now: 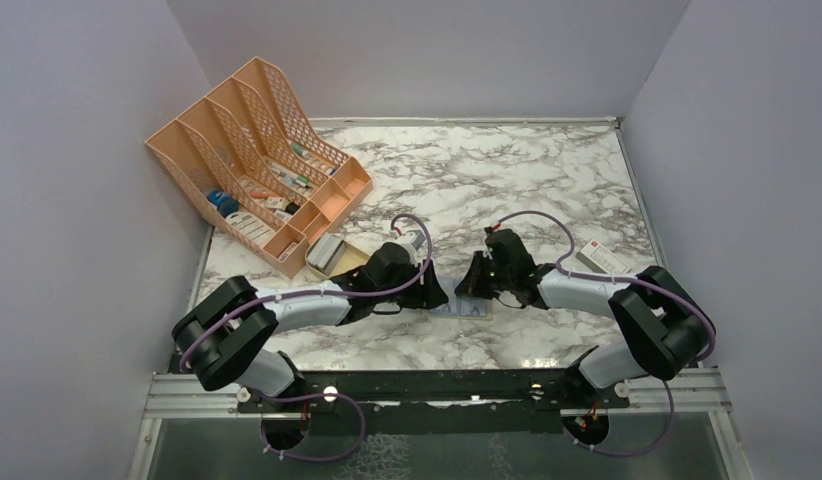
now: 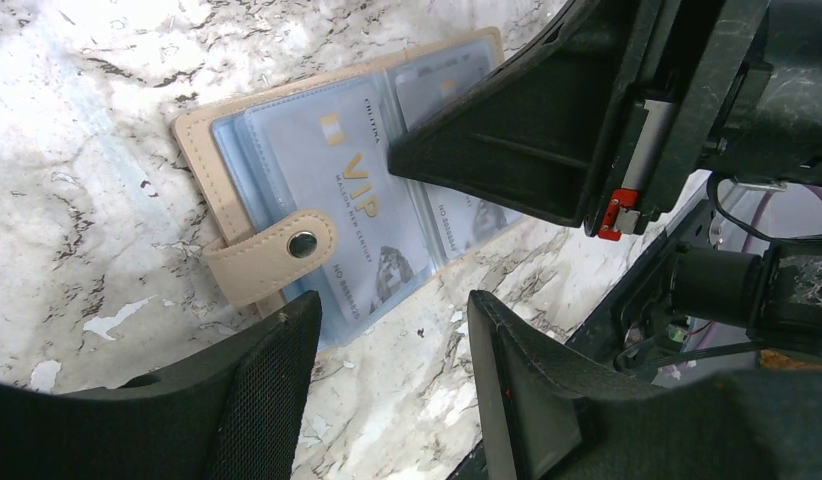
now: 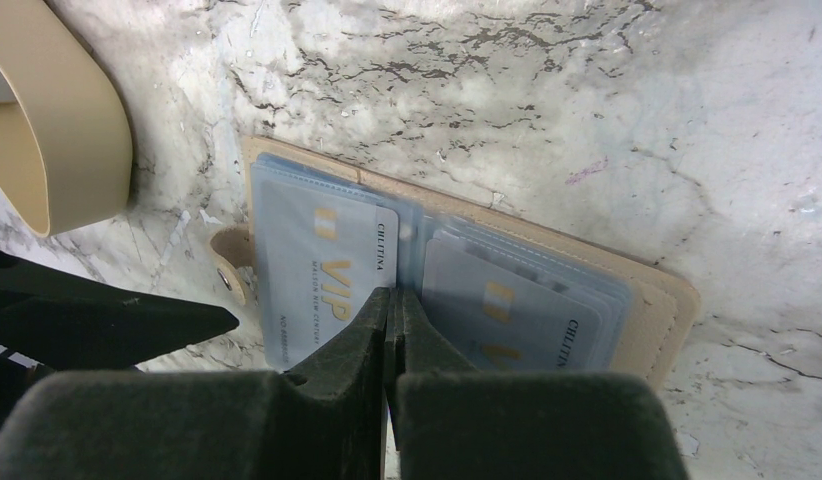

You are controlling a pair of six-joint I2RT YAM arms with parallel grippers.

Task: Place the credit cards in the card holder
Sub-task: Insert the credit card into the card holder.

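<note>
**benchbot_22:** so how far along is this one? Are the cards in or not?

**yamwatcher:** Pretty far, I'd say. The small tan leather-like folding card holder (image 2: 257,265) lies open flat on the white marble-pattern table (image 1: 547,170), right between the two arms. One of the pale grey-blue credit cards (image 3: 327,270), the one with gold "VIP" lettering, sits under a clear pocket just left of the right gripper's tips. A second card (image 3: 507,310) is in the pockets just to their right.

**benchbot_22:** and the grippers? Holding anything?

**yamwatcher:** Nope. The right gripper (image 3: 392,300) is closed with nothing between its fingers. Its tips are down on the fold of the holder, and it looks like it's pinning it. The left gripper (image 2: 387,320) is partly open and empty, with the holder's snap strap just ahead of its fingers.

**benchbot_22:** so what's left?

**yamwatcher:** I can't spot a loose card on the marble in any view, so my guess is it's basically done. At most a card needs nudging in. Can't tell if every card is fully seated, because the clear sleeves blur the edges. There's a beige oval dish (image 3: 57,150) off to the right gripper's far left, and I can't see inside it.
</note>
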